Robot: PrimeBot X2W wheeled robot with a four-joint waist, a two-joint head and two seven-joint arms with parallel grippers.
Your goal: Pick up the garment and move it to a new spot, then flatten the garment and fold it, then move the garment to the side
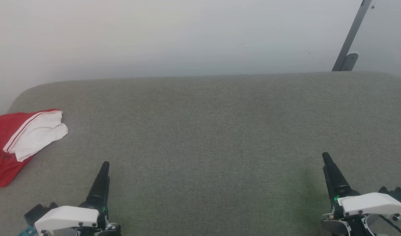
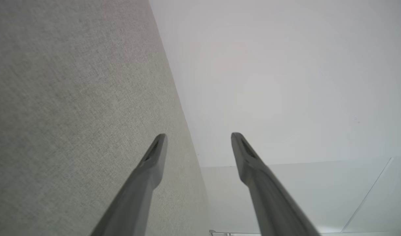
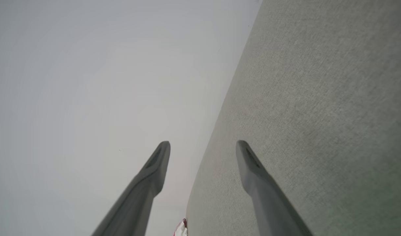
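Observation:
The garment (image 1: 10, 144) lies folded at the far left edge of the grey-green fabric surface (image 1: 207, 131), red with white sleeves on top, partly cut off by the head view's left edge. A small red-and-white tip of the garment (image 3: 181, 228) peeks in at the bottom of the right wrist view. My left gripper (image 1: 104, 168) is held above the surface at the lower left, to the right of the garment and apart from it; its fingers (image 2: 154, 157) stand open with nothing between them. My right gripper (image 1: 326, 160) sits at the lower right, open and empty, its fingers (image 3: 249, 160) spread.
A pale wall (image 1: 187, 32) rises behind the surface's far edge. A dark slanted metal bar (image 1: 351, 36) with a grey bracket stands at the back right. The surface has rounded corners at the far left and far right.

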